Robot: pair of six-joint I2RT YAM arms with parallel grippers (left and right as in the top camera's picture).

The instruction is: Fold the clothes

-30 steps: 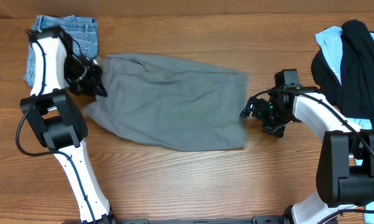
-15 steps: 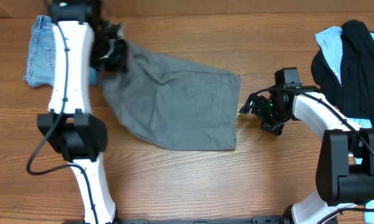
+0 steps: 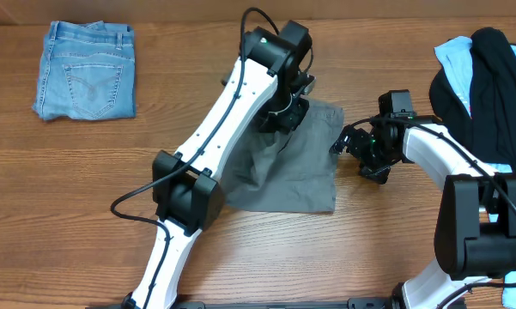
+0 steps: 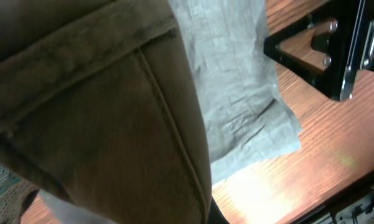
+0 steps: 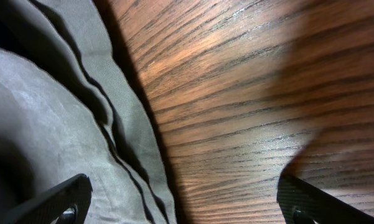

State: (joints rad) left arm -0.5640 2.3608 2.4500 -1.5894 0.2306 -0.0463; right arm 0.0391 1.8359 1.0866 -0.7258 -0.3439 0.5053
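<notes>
Your left gripper (image 3: 285, 112) hung right of the middle of the table (image 3: 69, 189), with the grey shorts (image 3: 300, 176) gathered up into it. Cloth hid its fingers in the wrist view, but the fabric rose to it in a peak, so it looked clamped on the shorts.

The grey shorts lay right of centre, their lower part flat on the wood and the upper left part lifted and doubled over. At the far right edge sat a heap: the black garment (image 3: 485, 86) draped over the pale-blue garment (image 3: 453, 53). The denim shorts (image 3: 86, 70) lay flat at the far left corner, well apart from everything else.

Your right gripper (image 3: 350, 146) sat just beside the grey shorts' right edge, its fingertips (image 5: 68, 198) spread wide over the hem and bare wood, holding nothing.

Lifted cloth (image 4: 81, 56) filled the left half of the left wrist view, thick and seamed. Judging by the drape, the cotton was light, limp and quick to wrinkle. You would do best to grip stitched edges, waistband or hem corners, where the cloth is doubled and less likely to slip out.
</notes>
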